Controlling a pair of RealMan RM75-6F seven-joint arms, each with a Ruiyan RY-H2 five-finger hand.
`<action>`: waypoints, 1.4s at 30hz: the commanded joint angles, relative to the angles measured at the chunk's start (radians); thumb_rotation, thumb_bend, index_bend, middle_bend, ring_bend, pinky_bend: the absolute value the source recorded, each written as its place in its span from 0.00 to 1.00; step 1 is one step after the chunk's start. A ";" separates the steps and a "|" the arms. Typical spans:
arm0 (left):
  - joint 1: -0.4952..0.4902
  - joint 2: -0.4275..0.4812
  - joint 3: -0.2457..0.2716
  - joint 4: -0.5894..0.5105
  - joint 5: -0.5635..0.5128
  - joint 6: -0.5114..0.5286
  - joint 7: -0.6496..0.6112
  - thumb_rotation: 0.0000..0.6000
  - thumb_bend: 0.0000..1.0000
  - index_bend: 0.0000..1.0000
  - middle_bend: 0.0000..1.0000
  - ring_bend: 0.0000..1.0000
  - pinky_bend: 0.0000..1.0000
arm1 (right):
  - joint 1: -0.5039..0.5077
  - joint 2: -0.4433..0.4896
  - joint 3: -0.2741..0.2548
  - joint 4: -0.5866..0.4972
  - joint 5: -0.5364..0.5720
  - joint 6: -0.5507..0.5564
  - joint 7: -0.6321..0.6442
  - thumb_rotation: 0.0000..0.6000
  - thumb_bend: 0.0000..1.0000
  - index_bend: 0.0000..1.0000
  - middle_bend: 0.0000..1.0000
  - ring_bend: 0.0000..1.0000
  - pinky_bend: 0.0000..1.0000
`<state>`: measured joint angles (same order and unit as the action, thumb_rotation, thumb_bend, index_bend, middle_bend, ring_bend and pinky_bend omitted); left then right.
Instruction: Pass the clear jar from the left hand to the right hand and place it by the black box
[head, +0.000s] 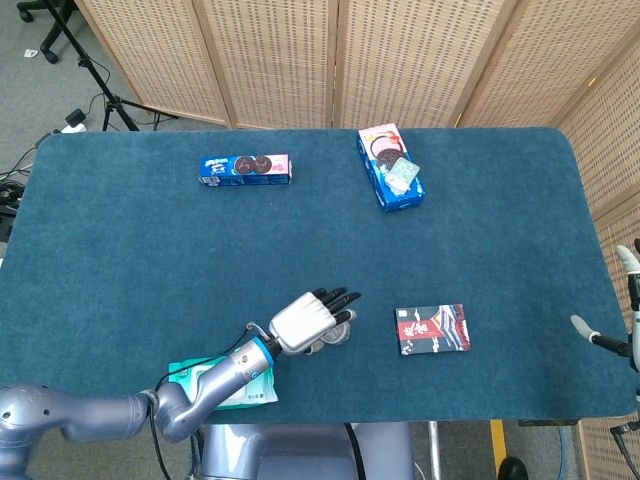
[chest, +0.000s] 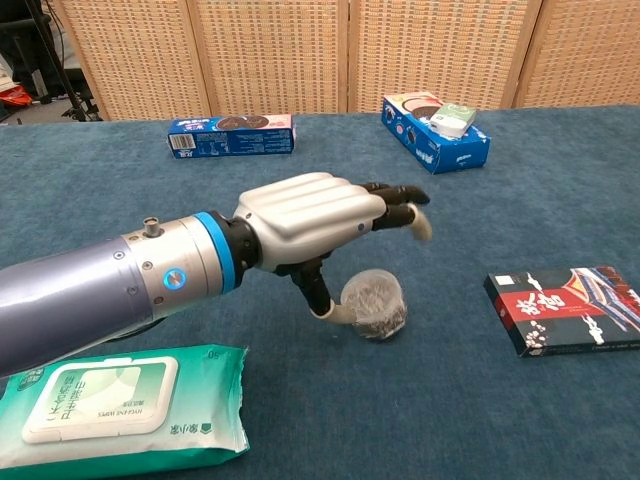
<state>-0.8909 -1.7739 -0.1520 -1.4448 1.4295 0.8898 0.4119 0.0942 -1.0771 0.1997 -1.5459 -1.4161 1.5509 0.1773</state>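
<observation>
surroundings: while the blue felt-covered table (head: 120, 240) carries them, one long blue cookie box (chest: 232, 134), one closed blue snack box (chest: 436, 133) and one green wet-wipe pack (chest: 120, 405) lie well apart from the flat black box (chest: 565, 308).
jar: one small clear plastic jar (chest: 374, 305) stands on the cloth, between left hand and black box.
left hand (chest: 315, 210): fingers spread flat over the jar, thumb touching its side, no grip.
right hand (head: 625, 300): at the table's right edge, mostly cut off, cannot tell.

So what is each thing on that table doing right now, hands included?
Clear jar: on the table under the left hand, thumb beside it.
Left hand: fingers stretched out, not gripping.
Right hand: only partly visible at the table's edge, holding nothing seen.
Black box: lying flat.
Wipes pack: flat, flap closed.
Cookie sleeve: on its side.
Blue box: lying flat, small pack on top.
</observation>
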 joint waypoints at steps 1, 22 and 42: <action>0.020 0.052 -0.007 -0.069 0.003 0.039 -0.020 1.00 0.08 0.00 0.00 0.00 0.08 | 0.000 -0.001 -0.003 -0.001 -0.005 0.002 -0.004 1.00 0.00 0.00 0.00 0.00 0.00; 0.444 0.569 0.061 -0.255 -0.038 0.507 -0.284 1.00 0.05 0.00 0.00 0.00 0.00 | 0.321 0.091 -0.122 -0.059 -0.482 -0.254 0.237 1.00 0.00 0.05 0.00 0.00 0.00; 0.574 0.650 0.046 -0.246 -0.044 0.580 -0.420 1.00 0.06 0.00 0.00 0.00 0.00 | 0.696 -0.243 -0.038 -0.131 -0.224 -0.831 -0.133 1.00 0.00 0.08 0.00 0.00 0.00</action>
<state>-0.3175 -1.1244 -0.1050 -1.6913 1.3849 1.4707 -0.0078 0.7588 -1.2728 0.1398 -1.6816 -1.6946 0.7596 0.0975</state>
